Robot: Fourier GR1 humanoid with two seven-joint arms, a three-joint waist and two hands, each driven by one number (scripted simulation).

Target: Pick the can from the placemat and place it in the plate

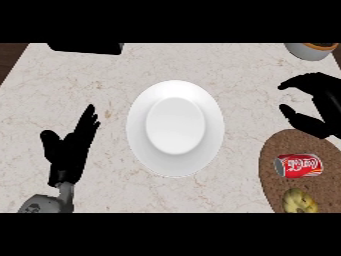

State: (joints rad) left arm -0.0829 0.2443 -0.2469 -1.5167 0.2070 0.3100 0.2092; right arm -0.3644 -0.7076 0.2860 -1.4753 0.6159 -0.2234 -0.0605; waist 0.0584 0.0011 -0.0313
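The red can point(300, 165) lay on its side on the round brown placemat point(272, 150), a yellow item point(299, 200) just below it. The right hand point(322, 107) hovered just beyond the mat's far edge, open, holding nothing. The pick seemed not yet begun; next it would need to come down over the can. The white plate point(175, 165) stood bare beside the mat. The left hand point(71, 145) rested open at left.

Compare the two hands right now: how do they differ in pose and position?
The left hand shows straight fingers pointing up, left of the plate, far from the can. The right hand is curved, thumb and fingers apart, just above the placemat where the can lies. Both are black and hold nothing.
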